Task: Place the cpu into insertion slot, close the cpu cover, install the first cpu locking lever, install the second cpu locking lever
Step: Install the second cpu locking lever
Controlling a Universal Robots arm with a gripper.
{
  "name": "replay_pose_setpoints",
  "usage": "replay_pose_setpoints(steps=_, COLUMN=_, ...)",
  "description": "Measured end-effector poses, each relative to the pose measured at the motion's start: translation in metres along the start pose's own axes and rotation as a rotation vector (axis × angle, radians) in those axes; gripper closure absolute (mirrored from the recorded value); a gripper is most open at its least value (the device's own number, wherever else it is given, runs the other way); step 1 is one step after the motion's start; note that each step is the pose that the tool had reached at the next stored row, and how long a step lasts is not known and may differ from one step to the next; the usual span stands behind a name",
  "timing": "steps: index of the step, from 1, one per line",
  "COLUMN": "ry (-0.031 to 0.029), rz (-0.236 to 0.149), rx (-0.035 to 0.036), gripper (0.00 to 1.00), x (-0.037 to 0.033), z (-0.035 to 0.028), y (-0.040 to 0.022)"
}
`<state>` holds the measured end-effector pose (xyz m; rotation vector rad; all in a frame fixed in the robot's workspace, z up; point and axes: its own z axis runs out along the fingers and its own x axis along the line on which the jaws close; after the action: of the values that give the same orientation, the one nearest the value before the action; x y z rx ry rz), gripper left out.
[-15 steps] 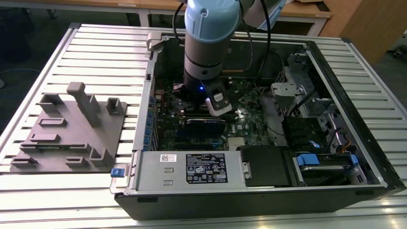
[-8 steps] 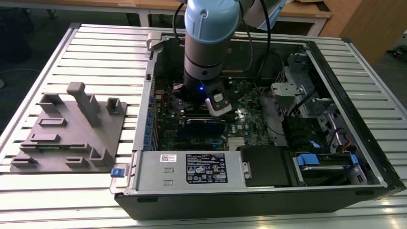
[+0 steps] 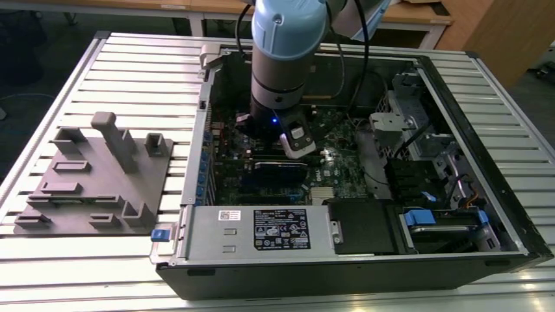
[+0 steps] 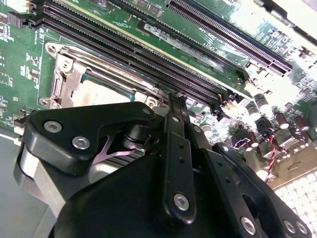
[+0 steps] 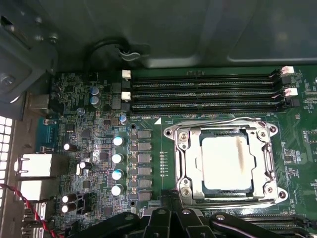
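Note:
The cpu, pale silver-grey with a dark smear, lies in the insertion slot on the green motherboard. The cpu cover, a silvery frame, lies flat around the chip. A thin wire locking lever runs along one edge of the socket; whether it is hooked I cannot tell. In the second wrist view my gripper is shut with nothing in it. Its tip hovers just beside the socket, where the cpu shows through the cover. In the exterior view the arm stands upright over the board.
Long black memory slots run beside the socket. A row of capacitors stands on its other side. The open computer case holds a power supply and a drive cage. A grey fixture plate lies at the exterior view's left.

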<state>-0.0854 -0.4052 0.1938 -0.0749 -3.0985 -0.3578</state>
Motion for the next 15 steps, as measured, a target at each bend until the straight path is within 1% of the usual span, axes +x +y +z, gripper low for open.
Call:
replay_pose_setpoints(steps=5, ry=0.0002, rz=0.0, rx=-0.0056, gripper=0.89, x=0.0002, z=0.0013, y=-0.0002)
replay_pose_setpoints(steps=12, ry=0.0003, rz=0.0, rx=-0.0058, gripper=0.89, x=0.0002, z=0.0016, y=-0.0002)
replay_pose_setpoints(steps=15, ry=0.0002, rz=0.0, rx=-0.004, gripper=0.89, x=0.0001, z=0.0016, y=-0.0003)
